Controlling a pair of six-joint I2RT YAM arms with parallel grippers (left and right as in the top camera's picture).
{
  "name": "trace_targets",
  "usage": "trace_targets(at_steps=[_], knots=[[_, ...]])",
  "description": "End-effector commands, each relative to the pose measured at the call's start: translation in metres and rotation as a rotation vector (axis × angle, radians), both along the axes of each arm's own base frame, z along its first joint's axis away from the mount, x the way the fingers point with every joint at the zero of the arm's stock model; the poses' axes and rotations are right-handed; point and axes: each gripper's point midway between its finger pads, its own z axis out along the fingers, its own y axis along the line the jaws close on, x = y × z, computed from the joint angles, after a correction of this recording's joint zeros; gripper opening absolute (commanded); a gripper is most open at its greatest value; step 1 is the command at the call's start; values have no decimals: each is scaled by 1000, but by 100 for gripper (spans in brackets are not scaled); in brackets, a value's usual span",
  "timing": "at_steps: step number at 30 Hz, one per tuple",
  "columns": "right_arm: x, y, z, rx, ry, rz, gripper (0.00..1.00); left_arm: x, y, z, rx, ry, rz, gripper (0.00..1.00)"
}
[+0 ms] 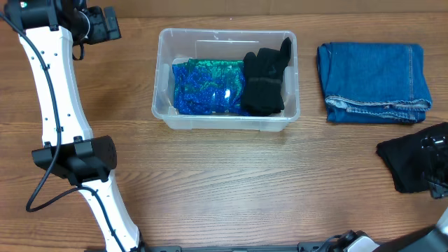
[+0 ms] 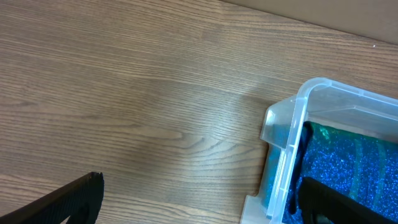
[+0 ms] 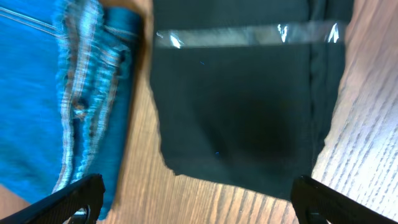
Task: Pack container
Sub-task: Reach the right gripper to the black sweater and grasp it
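Right pincer [image 3: 199, 208]: spread wide, holding nothing. Moves at a tilt above the folded black garment [image 3: 236, 124] with one finger to each side, presumably so that a plain descent brackets the cloth's full width.

Folded black garment: lies flat on the worktop [image 1: 210, 189] at the right edge. Carries a strip of clear tape [image 3: 249, 35] across one end, probably to keep the fold together for a single lift.

Folded jeans [image 1: 374, 80]: rest just beside the black garment, toward the rear. Appear staged with it on this arm's side, ready for loading. Note the denim hem close under one finger [image 3: 81, 199]; judge a snag possible on closing.

Farther left, the container [image 1: 225, 123]: sits open side up at the middle rear of the worktop, close beside the folded jeans. Holds a sparkly blue-green cloth [image 1: 206, 87] on its left and a black item [image 1: 264, 80] on its right, side by side; expect further pieces to stack on top.

Left pincer [image 2: 193, 208]: spread wide, empty. Hovers over bare worktop off the container's rear left corner, apparently parked away from the loading path.
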Motion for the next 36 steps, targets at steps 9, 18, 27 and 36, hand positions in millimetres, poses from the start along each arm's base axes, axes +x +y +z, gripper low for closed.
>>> trace_targets(at_steps=[9, 18, 27, 36], knots=[[-18, -40, -47, 67, 44, -45, 100, 1, -2, 3, -7, -10, 4, 100], [-28, -56, -66, 21, 101, -10, 100, 1, -2, 3, -7, -10, 4, 100], [-26, -58, -92, 66, 116, 3, 75, 1, -2, 3, -7, -10, 4, 100], [-17, -53, -88, 102, 72, -6, 4, 1, -2, 3, -7, -10, 4, 100]])
